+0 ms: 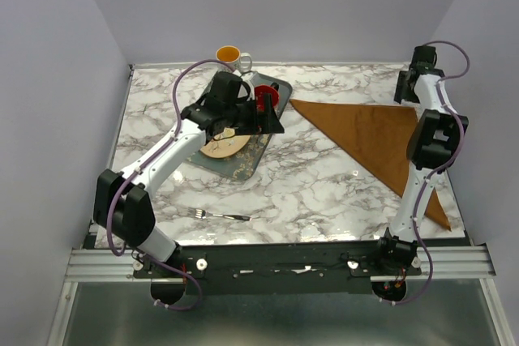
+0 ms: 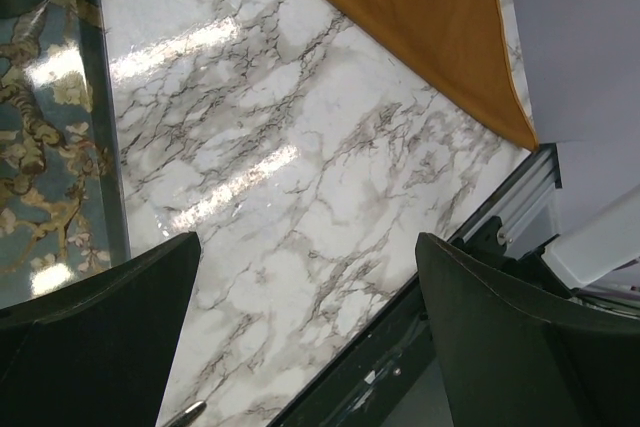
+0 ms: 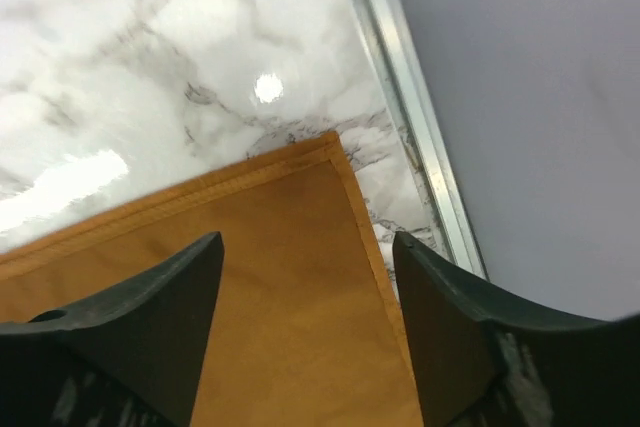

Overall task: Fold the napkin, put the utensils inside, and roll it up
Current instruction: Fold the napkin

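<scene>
Presently the right end effector [image 3: 305, 247] stands released, its two dark fingers [image 3: 150, 317] spread apart with nothing between them, hovering just above the far right corner of the napkin [image 1: 369, 135]. That rust-brown cloth lies flat on the right side of the marble desk [image 1: 308, 192], folded into a triangle. Its long edge runs diagonally from a point near the desk's far middle to a point at the near right edge, and the third corner sits by the right rail under the fingers. The left end effector [image 2: 308, 242] is likewise released, jaws wide, held over bare marble just beside the dark green patterned tray [image 1: 247, 166], which carries a tan round plate [image 1: 229, 147]. A slim silvery fork [image 1: 219, 215] lies alone close to the desk's near edge, well apart from the napkin, its long axis running left to right.
</scene>
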